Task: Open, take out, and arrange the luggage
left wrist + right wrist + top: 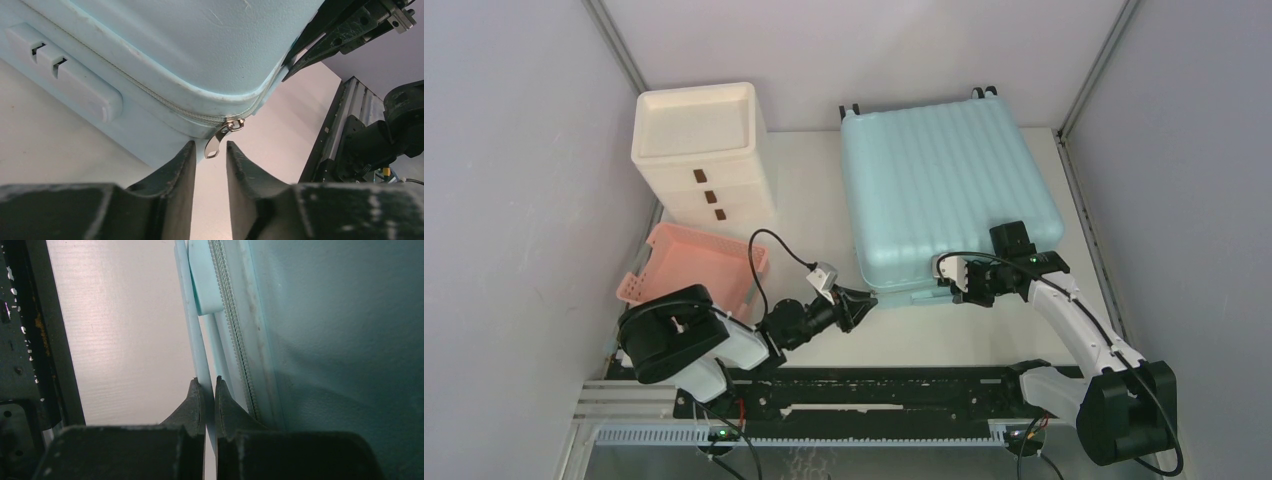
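Observation:
The pale aqua luggage (pixel 949 190) lies flat and zipped shut at the back right of the table. My left gripper (pixel 864 300) is at its near left corner. In the left wrist view its jaws (pixel 210 145) are slightly open, with the silver zipper pull (pixel 216 142) hanging between the tips, not clamped. My right gripper (pixel 954 280) is at the near edge of the luggage. In the right wrist view it (pixel 206 382) is shut on a thin pale blue handle strip (pixel 197 345) beside the zipper teeth (pixel 235 330).
A cream-white drawer cabinet (pixel 704 150) stands at the back left, with a shallow pink basket (pixel 699 265) in front of it. A black rail (pixel 854 385) runs along the table's near edge. Grey walls close in both sides.

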Controlling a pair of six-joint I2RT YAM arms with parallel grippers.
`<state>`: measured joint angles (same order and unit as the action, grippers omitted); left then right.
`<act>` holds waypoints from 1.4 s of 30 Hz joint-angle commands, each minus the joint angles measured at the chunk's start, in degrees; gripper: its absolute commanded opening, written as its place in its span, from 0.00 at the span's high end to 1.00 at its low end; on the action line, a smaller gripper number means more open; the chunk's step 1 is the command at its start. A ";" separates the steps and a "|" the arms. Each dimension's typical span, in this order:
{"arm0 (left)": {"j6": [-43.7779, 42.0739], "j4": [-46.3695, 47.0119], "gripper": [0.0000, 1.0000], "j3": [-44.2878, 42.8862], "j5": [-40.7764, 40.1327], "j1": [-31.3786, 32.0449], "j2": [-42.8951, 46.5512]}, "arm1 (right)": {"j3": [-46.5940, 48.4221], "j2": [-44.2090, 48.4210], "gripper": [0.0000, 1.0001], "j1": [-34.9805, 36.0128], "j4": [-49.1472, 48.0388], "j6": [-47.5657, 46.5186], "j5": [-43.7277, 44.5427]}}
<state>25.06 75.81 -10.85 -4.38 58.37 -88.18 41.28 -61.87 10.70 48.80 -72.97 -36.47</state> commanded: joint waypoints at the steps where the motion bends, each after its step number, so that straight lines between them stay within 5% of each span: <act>1: 0.27 3.73 0.70 -2.37 -0.68 0.47 0.59 | 0.12 0.38 1.00 -1.99 4.55 7.03 -3.70; 11: 1.73 3.70 0.96 -2.17 -0.48 0.78 1.74 | 0.12 0.00 1.00 -2.48 4.47 7.40 -3.70; 15: 2.09 3.70 0.96 -1.95 -0.92 0.87 2.04 | 0.12 -0.01 1.00 -2.61 4.55 7.45 -3.78; 21: 2.88 3.52 0.81 -2.24 -2.21 0.96 1.70 | 0.12 -0.34 1.00 -2.70 4.64 7.44 -3.79; 30: 3.20 3.69 0.87 -3.31 -2.24 1.46 1.42 | 0.12 -0.62 1.00 -2.79 4.81 7.37 -3.87; 42: 1.99 1.78 0.84 -4.11 -4.70 3.63 2.64 | 0.12 -0.89 1.00 -2.81 4.86 7.37 -3.87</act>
<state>27.97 75.94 -11.77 -6.44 61.43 -87.20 41.28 -62.04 10.46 48.84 -72.86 -36.53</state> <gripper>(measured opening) 0.156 0.037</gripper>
